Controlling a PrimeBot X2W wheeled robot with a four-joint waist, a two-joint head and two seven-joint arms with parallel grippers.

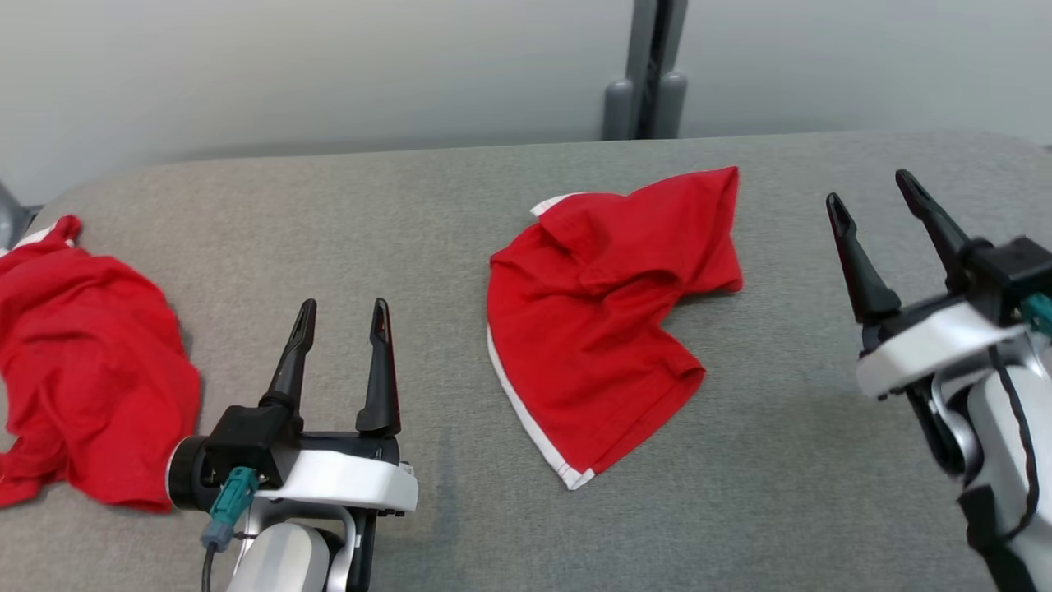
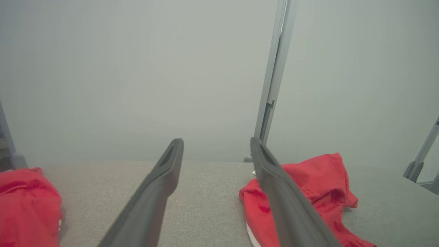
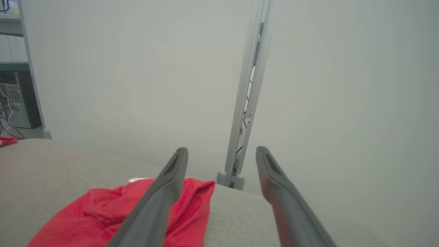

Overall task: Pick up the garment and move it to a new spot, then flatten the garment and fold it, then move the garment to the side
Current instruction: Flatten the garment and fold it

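Nearest me, left fingers [image 1: 380, 370] and right fingers [image 1: 853, 255] gaped wide, empty, flanking the crumpled red garment [image 1: 600, 329] on the grey surface [image 1: 411, 214].

Two long dark tapered fingers [image 1: 380, 370] are borne by the left gripper [image 1: 344, 304] and the right gripper [image 1: 869, 187], each mounted on white shells [image 1: 345, 487]. A teal plug [image 1: 230, 501] with a black cable [image 1: 207, 566] is fitted at the left shell's seven o'clock.

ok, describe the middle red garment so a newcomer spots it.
On the grey table, look mid-surface, in front of the grey post. The red garment there shows a long white stripe along its left hem; the other red garment is heaped at the table's left end.
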